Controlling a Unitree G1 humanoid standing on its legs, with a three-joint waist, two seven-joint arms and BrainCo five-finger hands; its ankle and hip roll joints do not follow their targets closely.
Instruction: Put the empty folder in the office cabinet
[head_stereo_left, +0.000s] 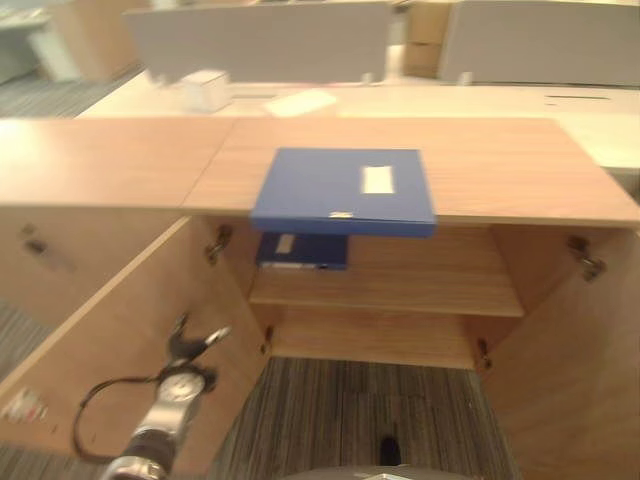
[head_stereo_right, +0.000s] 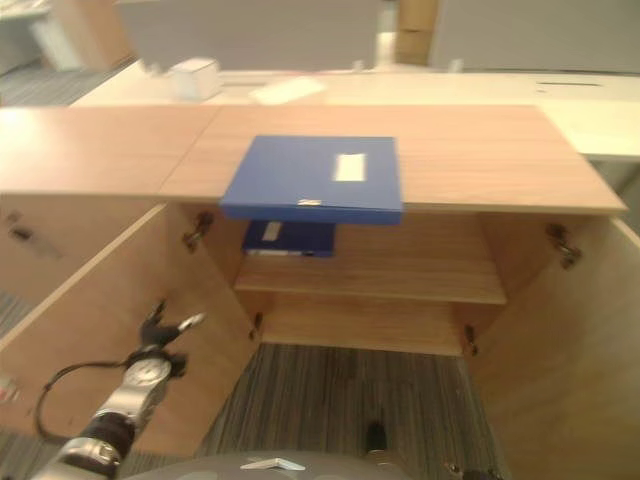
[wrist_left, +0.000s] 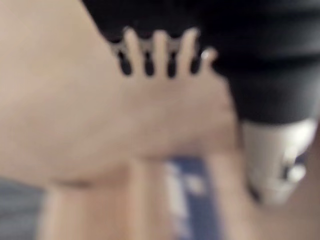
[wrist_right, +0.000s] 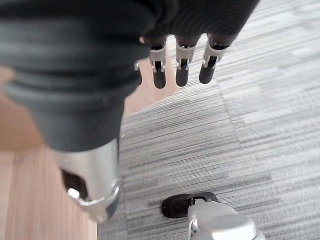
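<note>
Blue folder (head_stereo_left: 343, 190), flat on the cabinet top (head_stereo_left: 500, 165), front edge overhanging the open cabinet.
Likely light, stiff, smooth; grip the overhanging edge. Left hand (head_stereo_left: 190, 345) by the door (head_stereo_left: 110, 340), fingers straight, empty; right hand (wrist_right: 182, 62) relaxed, empty.

So the big blue flat box folder (head_stereo_left: 343, 189) lies on top of the low wooden office cabinet (head_stereo_left: 500, 160), right at its front edge, a bit left of the middle. Both cabinet doors hang open, the left wooden door (head_stereo_left: 130, 350) swung out toward the camera and the right wooden door (head_stereo_left: 575, 350) too. Inside, a second dark blue folder (head_stereo_left: 301, 250) lies at the left end of the wooden shelf (head_stereo_left: 400, 290), directly under the top one. Behind the cabinet runs a pale bench (head_stereo_left: 450, 100) with a small white box (head_stereo_left: 207, 88) near its left end and a white sheet of paper (head_stereo_left: 300, 102) just right of it.
</note>
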